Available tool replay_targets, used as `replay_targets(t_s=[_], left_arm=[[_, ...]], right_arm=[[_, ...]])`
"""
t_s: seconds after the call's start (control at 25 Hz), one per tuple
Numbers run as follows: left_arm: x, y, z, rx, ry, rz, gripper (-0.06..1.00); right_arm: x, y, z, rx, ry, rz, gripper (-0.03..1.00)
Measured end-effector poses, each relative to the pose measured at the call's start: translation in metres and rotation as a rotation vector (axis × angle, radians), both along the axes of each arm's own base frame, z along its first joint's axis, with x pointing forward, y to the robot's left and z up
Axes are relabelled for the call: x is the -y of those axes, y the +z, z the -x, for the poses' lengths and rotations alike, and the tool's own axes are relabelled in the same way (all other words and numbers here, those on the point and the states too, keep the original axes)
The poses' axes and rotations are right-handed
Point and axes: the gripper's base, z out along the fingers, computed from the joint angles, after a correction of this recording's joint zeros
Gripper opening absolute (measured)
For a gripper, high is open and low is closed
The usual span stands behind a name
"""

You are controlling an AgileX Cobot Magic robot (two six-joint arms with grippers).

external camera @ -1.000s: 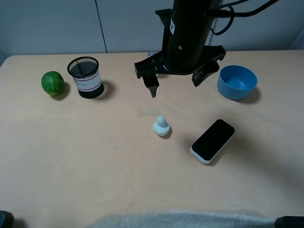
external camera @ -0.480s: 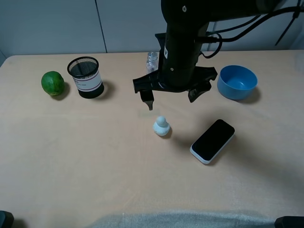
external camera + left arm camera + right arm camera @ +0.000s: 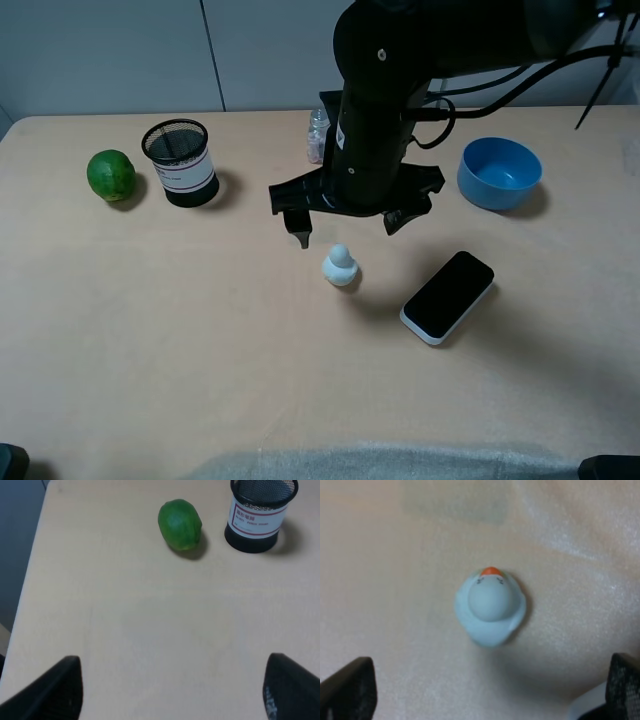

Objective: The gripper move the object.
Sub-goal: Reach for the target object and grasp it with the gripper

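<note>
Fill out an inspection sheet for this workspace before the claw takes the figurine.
Surface: beige table, smooth, no spills seen.
Job's things: pale figurine, upright, untouched.
Clutter: lime, mesh pen cup, blue bowl, phone lying flat, glass shaker partly hidden behind the arm.
Grippers: right claw open, empty, above the figurine; left claw open, empty.
Cables: black cables along the right arm, off the table.
Surroundings: grey wall behind; pale cloth at the near edge.
</note>
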Motion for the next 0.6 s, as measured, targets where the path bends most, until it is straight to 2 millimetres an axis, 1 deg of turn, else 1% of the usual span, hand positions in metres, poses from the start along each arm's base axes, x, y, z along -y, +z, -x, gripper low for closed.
replay_targets(t_s=[0.08, 0.28, 0.6], left_arm=[[0.000, 0.000, 0.000, 0.000, 0.000, 0.000, 0.80], [0.000, 0.000, 0.000, 0.000, 0.000, 0.000, 0.80], [0.000, 0.000, 0.000, 0.000, 0.000, 0.000, 0.80]], right_arm=[[-0.003, -0.004, 0.002, -0.007, 0.006, 0.005, 0.69], [-0.006, -0.028, 0.001, -0.059, -0.006, 0.043, 0.69], [-0.009, -0.029, -0.001, -0.032, -0.006, 0.011, 0.69]])
